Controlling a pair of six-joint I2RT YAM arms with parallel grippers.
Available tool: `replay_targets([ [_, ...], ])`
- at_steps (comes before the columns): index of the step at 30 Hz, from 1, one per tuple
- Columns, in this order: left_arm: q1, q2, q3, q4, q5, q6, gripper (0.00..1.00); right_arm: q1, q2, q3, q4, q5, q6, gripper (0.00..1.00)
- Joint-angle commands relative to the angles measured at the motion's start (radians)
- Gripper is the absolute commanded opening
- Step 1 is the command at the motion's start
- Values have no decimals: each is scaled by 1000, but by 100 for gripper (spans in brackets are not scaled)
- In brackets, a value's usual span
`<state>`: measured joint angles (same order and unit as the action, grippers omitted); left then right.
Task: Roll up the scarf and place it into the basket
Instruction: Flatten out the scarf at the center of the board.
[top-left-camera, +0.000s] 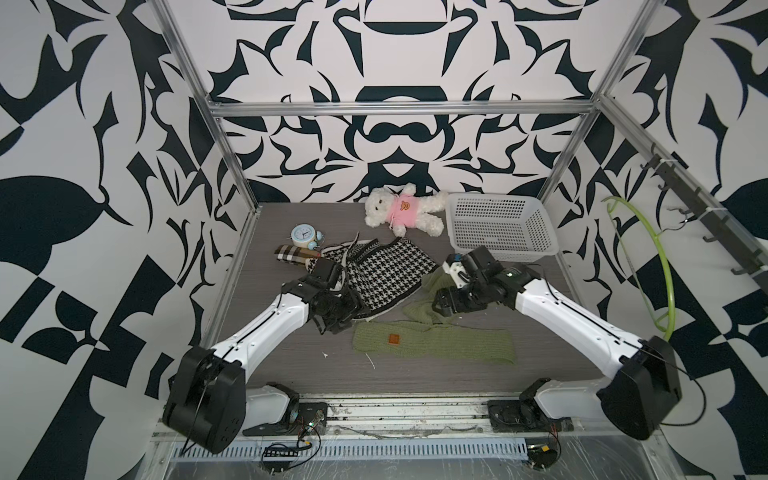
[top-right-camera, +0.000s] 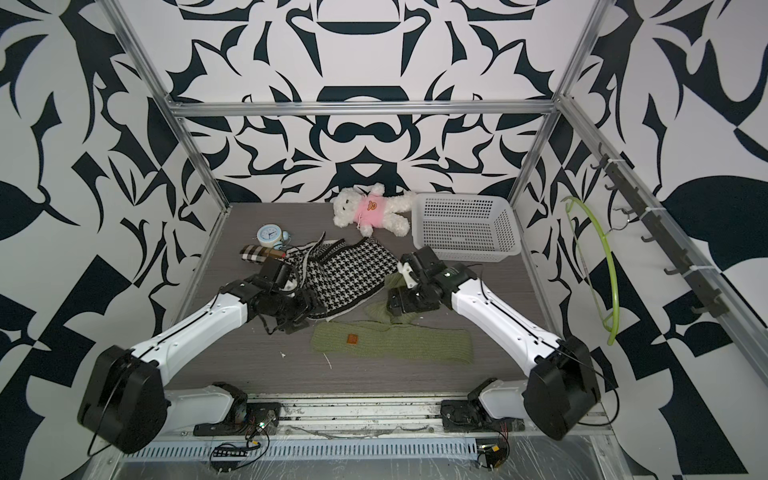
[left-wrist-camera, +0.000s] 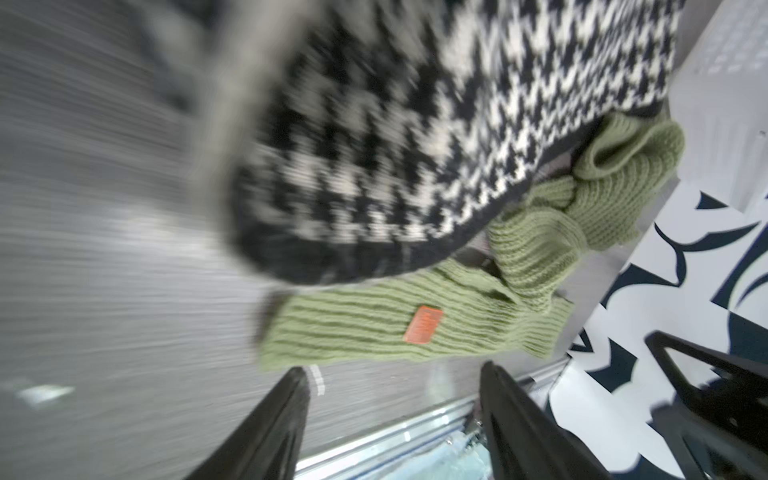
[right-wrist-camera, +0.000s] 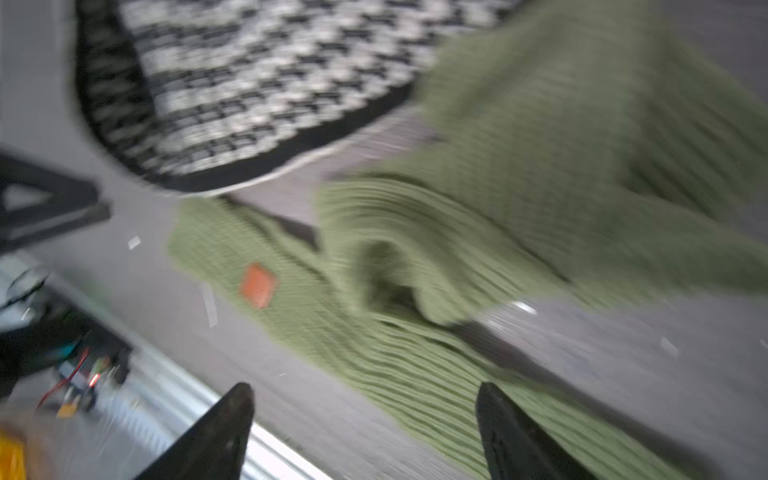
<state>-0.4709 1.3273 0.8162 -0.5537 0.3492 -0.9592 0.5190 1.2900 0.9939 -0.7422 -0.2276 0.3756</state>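
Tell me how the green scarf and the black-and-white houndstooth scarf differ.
The green scarf is plain ribbed knit with an orange tag; the houndstooth scarf is black-and-white patterned with a dark border. The green scarf lies as a long narrow strip, bunched at one end; the houndstooth scarf lies spread broad. Both lie unrolled on the table, outside the basket.

Both top views are lit softly and evenly, and the green scarf (right-wrist-camera: 540, 187) is blurred in the right wrist view.
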Motion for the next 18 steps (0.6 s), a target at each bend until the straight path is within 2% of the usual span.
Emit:
replay_targets([
  [1, -56, 104, 49, 169, 66, -62, 69, -33, -53, -93, 21, 72, 120, 86],
  [6, -102, 322, 72, 271, 117, -99, 67, -87, -89, -126, 7, 101, 145, 86],
  [9, -104, 355, -8, 267, 55, -148, 65, -108, -103, -123, -25, 131, 145, 86],
  [11, -97, 315, -62, 191, -56, -160, 65, -127, -116, -138, -29, 138, 148, 87],
  [15, -89, 125, -118, -128, -402, -190, 66, -157, -117, -188, -21, 144, 160, 87],
  [18, -73, -42, -152, -258, -554, -206, 66, -157, -95, -221, -6, 122, 164, 86],
])
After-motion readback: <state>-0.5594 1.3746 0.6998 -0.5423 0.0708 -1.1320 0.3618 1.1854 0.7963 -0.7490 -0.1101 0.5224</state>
